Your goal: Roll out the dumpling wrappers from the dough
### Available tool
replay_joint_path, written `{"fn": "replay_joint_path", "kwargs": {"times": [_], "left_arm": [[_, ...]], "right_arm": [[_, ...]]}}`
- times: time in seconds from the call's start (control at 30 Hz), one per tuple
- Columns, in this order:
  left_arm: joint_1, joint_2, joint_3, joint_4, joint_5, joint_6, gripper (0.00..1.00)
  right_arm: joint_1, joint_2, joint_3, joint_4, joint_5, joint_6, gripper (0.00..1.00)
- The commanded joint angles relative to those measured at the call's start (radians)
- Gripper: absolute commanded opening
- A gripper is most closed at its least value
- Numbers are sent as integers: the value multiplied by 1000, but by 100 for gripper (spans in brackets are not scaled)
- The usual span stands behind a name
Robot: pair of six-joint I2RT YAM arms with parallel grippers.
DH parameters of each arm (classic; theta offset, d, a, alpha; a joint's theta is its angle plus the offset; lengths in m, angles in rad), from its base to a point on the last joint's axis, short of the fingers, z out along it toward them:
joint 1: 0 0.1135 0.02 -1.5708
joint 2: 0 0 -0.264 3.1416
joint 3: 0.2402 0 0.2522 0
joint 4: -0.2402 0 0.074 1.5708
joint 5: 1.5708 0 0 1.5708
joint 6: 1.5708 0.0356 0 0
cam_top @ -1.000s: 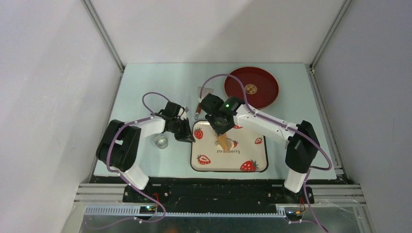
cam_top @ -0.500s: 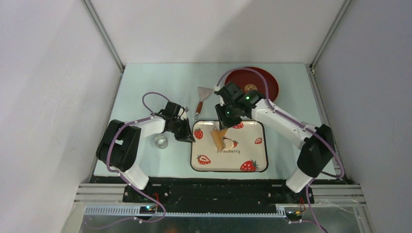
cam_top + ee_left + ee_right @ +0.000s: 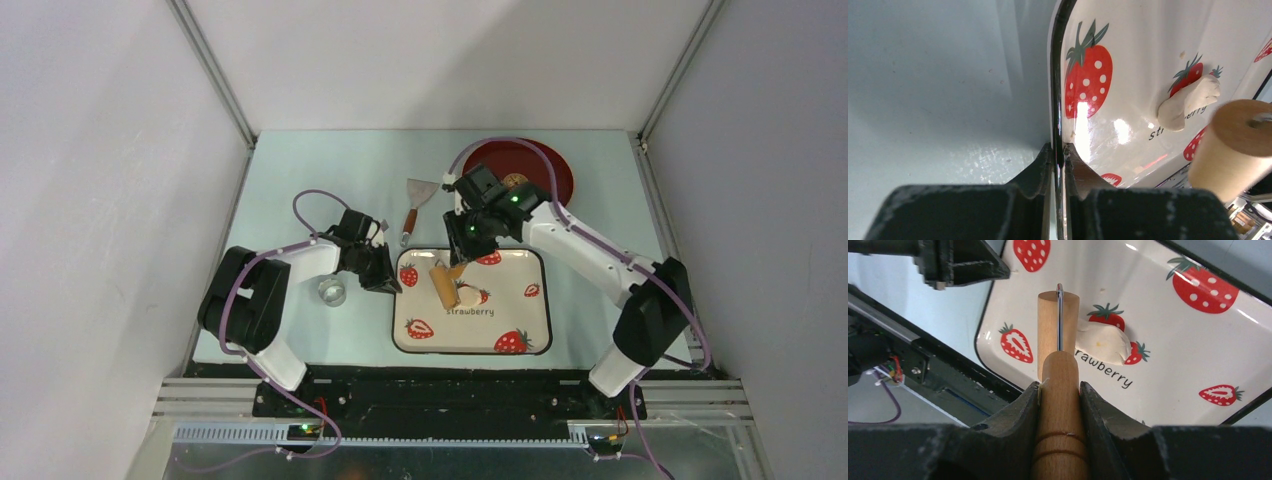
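The dough point(image 3: 468, 295) is a small pale lump on the strawberry tray point(image 3: 520, 268); it also shows in the left wrist view point(image 3: 1188, 100) and the right wrist view point(image 3: 1103, 342). My right gripper point(image 3: 459, 262) point(image 3: 1059, 387) is shut on the handle of a wooden rolling pin point(image 3: 443, 284). The pin's roller point(image 3: 1058, 325) hangs just left of the dough, raised clear above it. My left gripper point(image 3: 386, 276) point(image 3: 1058, 150) is shut on the tray's left rim point(image 3: 1056, 90). A dumpling wrapper point(image 3: 515, 181) lies on the red plate point(image 3: 545, 190), partly behind the right arm.
A metal scraper with a wooden handle point(image 3: 418, 197) lies on the table beyond the tray. A shiny round cutter ring point(image 3: 332, 291) sits left of the tray, beside the left arm. The red plate stands at the back right.
My right wrist has moved away from me toward the red plate, and the rolling pin's roller has swung left off the dough. The left gripper has stayed on the tray rim.
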Motion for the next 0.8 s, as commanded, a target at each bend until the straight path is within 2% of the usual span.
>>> {"fn": "replay_joint_path", "kwargs": {"times": [0.0, 0.4, 0.47, 0.63, 0.77], "left_arm": [[-14, 53, -30, -51, -123, 68, 0], [-14, 54, -31, -53, -122, 68, 0], [-15, 53, -33, -53, -121, 68, 0], [-16, 53, -34, -53, -122, 69, 0], [-16, 55, -32, -53, -120, 69, 0]], "right_arm": [[26, 40, 5, -7, 27, 32, 0], [29, 83, -22, 0, 52, 43, 0], [22, 80, -28, 12, 29, 42, 0], [3, 14, -46, 98, -142, 46, 0], [-25, -39, -48, 125, -161, 57, 0]]}}
